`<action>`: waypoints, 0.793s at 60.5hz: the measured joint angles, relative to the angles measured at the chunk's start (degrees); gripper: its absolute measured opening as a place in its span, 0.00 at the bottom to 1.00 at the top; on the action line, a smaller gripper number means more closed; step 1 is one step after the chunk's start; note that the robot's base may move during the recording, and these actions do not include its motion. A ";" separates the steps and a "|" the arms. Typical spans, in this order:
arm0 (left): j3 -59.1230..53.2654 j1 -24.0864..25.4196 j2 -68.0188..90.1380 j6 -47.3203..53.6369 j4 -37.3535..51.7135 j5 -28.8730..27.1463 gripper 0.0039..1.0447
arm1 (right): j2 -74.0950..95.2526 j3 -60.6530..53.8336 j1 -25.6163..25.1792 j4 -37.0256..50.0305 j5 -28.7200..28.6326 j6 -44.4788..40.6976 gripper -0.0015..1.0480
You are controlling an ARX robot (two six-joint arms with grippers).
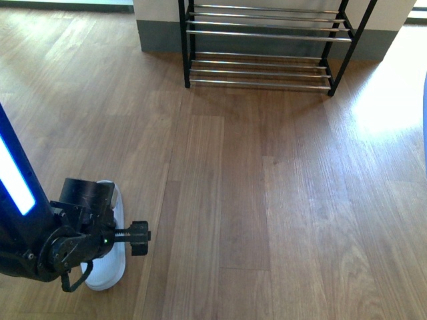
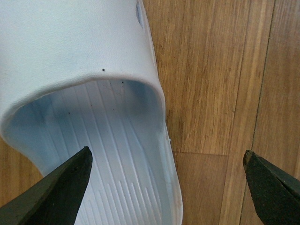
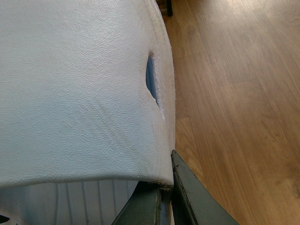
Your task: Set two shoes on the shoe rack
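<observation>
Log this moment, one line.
left gripper: fingers open astride floor slide edge | right gripper: shut on second slide | shoe rack: no shoes visible

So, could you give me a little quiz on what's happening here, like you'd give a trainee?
1. True or false: a shoe already sits on the visible tiers of the shoe rack.
2. The left end effector is: A) shut on the floor slide; B) open, straddling that slide's side wall; C) out of view.
3. Fill in: the right end effector pinches the other slide by the edge of its ____.

Key: 1 false; 2 B; 3 strap.
</observation>
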 joint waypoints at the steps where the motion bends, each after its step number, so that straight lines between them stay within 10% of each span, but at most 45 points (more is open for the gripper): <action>1: 0.63 0.00 0.35 -0.11 -0.22 -0.20 0.91 | 0.00 0.00 0.00 0.00 0.00 0.00 0.01; 48: 18.45 1.18 8.72 -6.49 -4.57 -0.59 0.91 | 0.00 0.00 0.00 0.00 -0.02 0.00 0.01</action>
